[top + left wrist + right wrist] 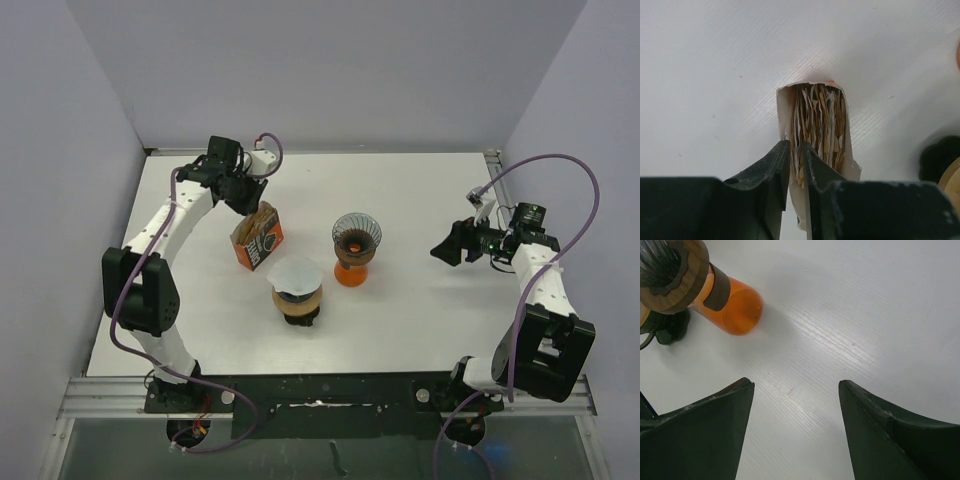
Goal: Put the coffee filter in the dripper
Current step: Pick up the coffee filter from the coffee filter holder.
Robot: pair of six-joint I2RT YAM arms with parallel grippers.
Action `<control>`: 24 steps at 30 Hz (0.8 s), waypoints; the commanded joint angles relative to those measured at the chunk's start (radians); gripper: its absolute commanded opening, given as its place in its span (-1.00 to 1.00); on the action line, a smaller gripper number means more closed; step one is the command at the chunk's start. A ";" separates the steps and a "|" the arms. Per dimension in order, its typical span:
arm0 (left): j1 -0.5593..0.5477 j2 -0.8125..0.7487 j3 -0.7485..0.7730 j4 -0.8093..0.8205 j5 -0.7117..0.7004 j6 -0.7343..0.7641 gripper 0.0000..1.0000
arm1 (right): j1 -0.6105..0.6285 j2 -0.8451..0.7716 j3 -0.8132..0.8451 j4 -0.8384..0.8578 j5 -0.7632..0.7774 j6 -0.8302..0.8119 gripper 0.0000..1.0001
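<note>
Two fingers [775,172] of the left pincer [795,148] stand almost together, still closing at the left edge of the coffee filters [820,120]; these stand on end in a torn packet [258,240] right under the pincer; the step in hand looks like pinching one filter out of the stack; next would come a slow, straight lift, then a carry to the dripper [357,236], which tops an orange jug [352,272] well off to the pincer's right; nearer, on that same side, a stand [299,306] bears a white cone [296,272]; farther right, the right pincer [795,384] hangs released above the table [880,315]. Whether one filter, several, or the packet wall will be caught cannot be told; the fingers cover the bite; the white cone may be a filter already seated, but that is unclear.
</note>
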 commanded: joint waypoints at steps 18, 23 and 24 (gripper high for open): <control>0.028 0.023 0.065 0.003 0.053 0.005 -0.83 | -0.005 -0.026 0.000 0.023 -0.029 -0.021 0.39; 0.028 0.032 0.069 0.005 0.054 0.004 -0.83 | -0.005 -0.025 0.001 0.023 -0.030 -0.021 0.39; 0.028 0.032 0.070 0.005 0.053 0.004 -0.84 | -0.006 -0.024 0.000 0.023 -0.030 -0.020 0.39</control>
